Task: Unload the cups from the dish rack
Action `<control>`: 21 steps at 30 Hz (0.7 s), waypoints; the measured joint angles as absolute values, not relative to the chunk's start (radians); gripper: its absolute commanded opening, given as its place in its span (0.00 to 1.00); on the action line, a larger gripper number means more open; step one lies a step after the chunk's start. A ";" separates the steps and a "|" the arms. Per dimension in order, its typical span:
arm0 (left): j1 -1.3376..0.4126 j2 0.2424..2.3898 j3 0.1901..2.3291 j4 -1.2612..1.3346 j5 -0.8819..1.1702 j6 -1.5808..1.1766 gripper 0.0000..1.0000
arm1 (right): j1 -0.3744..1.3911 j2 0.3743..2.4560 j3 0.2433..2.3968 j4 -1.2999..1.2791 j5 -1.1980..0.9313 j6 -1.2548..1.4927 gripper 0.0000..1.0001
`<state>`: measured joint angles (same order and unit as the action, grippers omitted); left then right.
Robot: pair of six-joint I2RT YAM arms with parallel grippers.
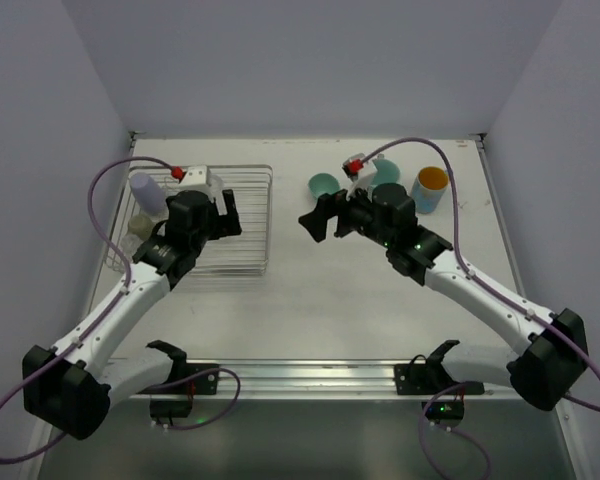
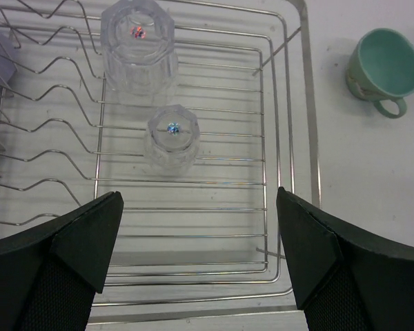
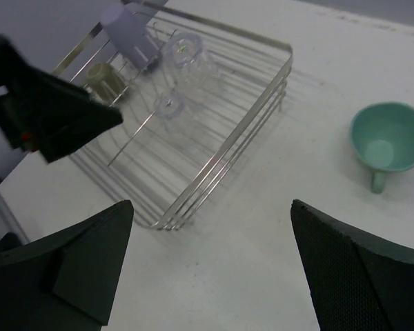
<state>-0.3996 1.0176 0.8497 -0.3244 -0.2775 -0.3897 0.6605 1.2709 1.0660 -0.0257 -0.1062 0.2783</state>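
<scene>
The dish rack [image 1: 255, 240] stands at the left of the table. It holds a lavender cup [image 1: 147, 190], a beige cup [image 1: 140, 228] and three clear glasses [image 2: 138, 45] [image 2: 171, 138]. My left gripper [image 1: 230, 215] hangs open above the rack's near right part [image 2: 290, 138], with nothing between its fingers [image 2: 200, 255]. My right gripper [image 1: 320, 215] is open over bare table between the rack and a mint-green mug [image 1: 323, 185]; its jaws [image 3: 210, 262] are empty. A second mint mug [image 1: 385, 172] and a blue mug with orange inside [image 1: 431, 188] stand behind the right arm.
White walls close in the table at the back and both sides. A metal rail [image 1: 310, 375] runs along the near edge between the arm bases. The left arm's finger [image 3: 55, 117] shows in the right wrist view, beside the rack [image 3: 262, 103].
</scene>
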 measured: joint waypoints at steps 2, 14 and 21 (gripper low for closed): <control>-0.400 1.077 0.854 -0.311 -0.307 -0.407 1.00 | 0.669 1.198 0.951 0.026 -0.137 0.325 0.99; -0.397 1.388 0.894 -0.181 -0.436 -0.426 0.93 | 0.667 0.923 0.800 0.076 -0.158 0.358 0.98; -0.395 1.540 0.925 -0.113 -0.457 -0.393 0.81 | 0.667 0.910 0.794 0.076 -0.159 0.355 0.98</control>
<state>-0.3954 1.5402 0.9245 -0.1127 -0.4572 -0.3931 0.6666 0.9096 0.7944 0.0765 -0.1585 0.3546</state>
